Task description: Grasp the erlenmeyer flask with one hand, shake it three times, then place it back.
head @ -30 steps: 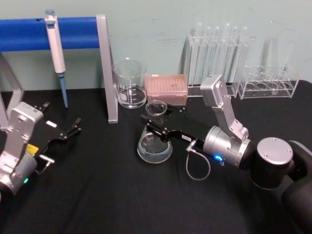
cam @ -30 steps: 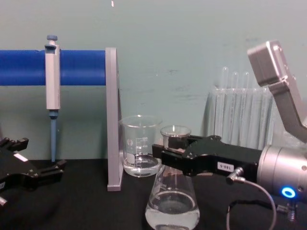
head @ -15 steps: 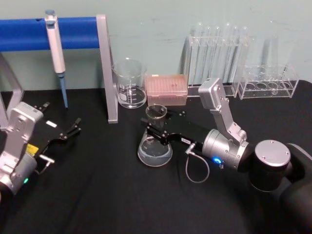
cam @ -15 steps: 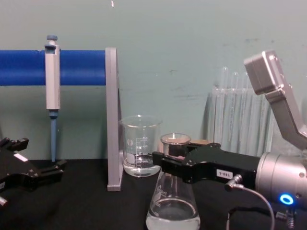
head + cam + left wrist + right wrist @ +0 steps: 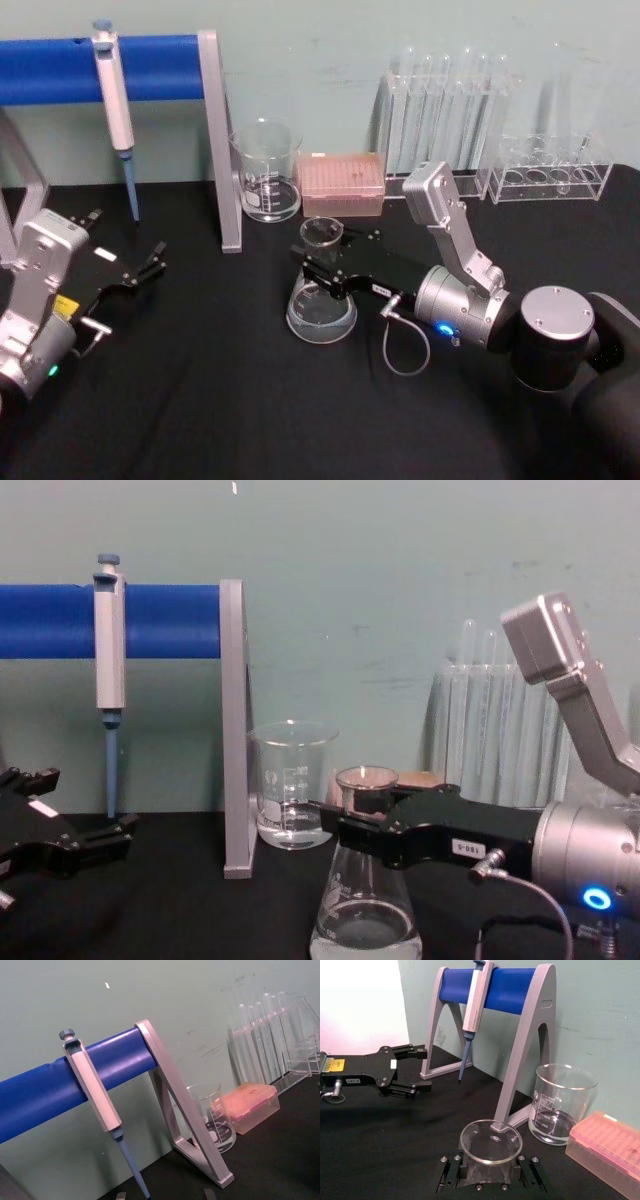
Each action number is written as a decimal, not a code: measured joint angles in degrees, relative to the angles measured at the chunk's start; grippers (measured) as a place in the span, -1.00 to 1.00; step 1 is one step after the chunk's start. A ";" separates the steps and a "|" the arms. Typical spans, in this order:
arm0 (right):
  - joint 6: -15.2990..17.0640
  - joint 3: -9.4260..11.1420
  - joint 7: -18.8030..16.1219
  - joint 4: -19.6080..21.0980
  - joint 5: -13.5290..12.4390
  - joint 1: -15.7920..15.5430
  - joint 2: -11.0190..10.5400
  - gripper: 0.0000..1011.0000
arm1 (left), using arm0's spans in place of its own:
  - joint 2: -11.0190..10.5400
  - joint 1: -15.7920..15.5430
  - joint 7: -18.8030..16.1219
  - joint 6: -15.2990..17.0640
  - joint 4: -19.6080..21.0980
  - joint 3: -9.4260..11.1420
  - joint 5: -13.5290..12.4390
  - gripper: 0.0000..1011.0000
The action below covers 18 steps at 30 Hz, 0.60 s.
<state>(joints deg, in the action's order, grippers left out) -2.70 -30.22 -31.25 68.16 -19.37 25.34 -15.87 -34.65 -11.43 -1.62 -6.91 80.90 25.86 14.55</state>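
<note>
The erlenmeyer flask is clear glass with a little clear liquid and stands upright in the middle of the black table. My right gripper, the hand, is shut on its neck just below the flared rim. In the chest view the flask runs off the lower edge, so I cannot tell whether its base touches the table; the right gripper clamps the neck from the right. In the right wrist view the flask rim sits between the two fingers. My left gripper rests open at the far left.
A glass beaker stands just behind the flask beside a pink tip box. A pipette hangs on the blue stand, whose grey leg is to the flask's left. Test tube racks line the back right.
The right gripper has lowered the flask, still gripped by the neck, and brought it slightly nearer to me. The left arm has not moved.
</note>
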 joint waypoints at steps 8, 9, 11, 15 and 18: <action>-0.02 0.01 0.00 0.00 -0.06 0.00 -0.02 -0.11 | 0.00 0.00 0.00 0.00 0.00 0.00 0.00 0.98; -0.03 0.01 0.00 0.00 -0.08 0.00 -0.03 -0.11 | 0.00 0.00 0.00 0.00 0.00 0.00 0.00 0.98; -0.04 0.01 -0.01 0.00 -0.11 0.00 -0.03 -0.11 | 0.00 0.00 0.00 0.00 0.00 0.00 0.00 0.98; -0.05 0.02 -0.02 0.00 -0.17 -0.01 -0.03 -0.11 | 0.00 0.00 0.00 0.00 0.00 0.00 0.00 0.98; -0.07 0.02 -0.03 0.01 -0.19 -0.03 -0.03 -0.08 | 0.00 0.00 0.00 0.00 0.00 0.00 0.00 0.98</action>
<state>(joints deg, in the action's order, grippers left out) -2.77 -30.20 -31.28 68.16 -19.56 25.32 -15.90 -34.64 -11.43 -1.62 -6.91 80.90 25.86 14.55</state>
